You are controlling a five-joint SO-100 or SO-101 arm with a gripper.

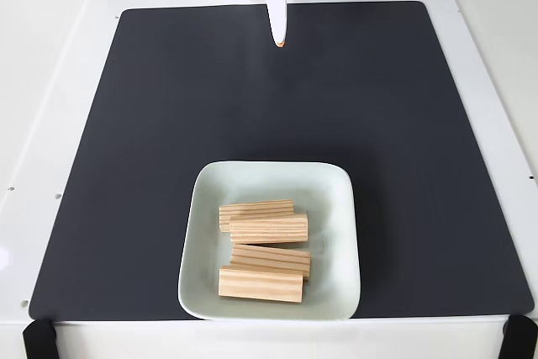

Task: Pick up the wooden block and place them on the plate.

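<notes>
In the fixed view a white table [492, 56] carries a large dark grey mat [168, 124] that covers most of its top, with black clamps [38, 338] at the two near corners and black fittings along the far edge. Near the mat's front edge, a little left of the middle, sits the plate [336, 241], a pale mint-white square dish with rounded corners and a raised glossy rim. All four wooden blocks lie inside it, side by side in a loose row from far to near: the first wooden block [256, 209] is farthest, the second [269, 229] overlaps its near side, the third [271, 258] lies just in front, and the fourth [261, 284] is nearest the plate's front rim. The white gripper [280, 39] hangs over the mat's far edge, well apart from the plate, fingers pressed together to an orange-tipped point, holding nothing.
</notes>
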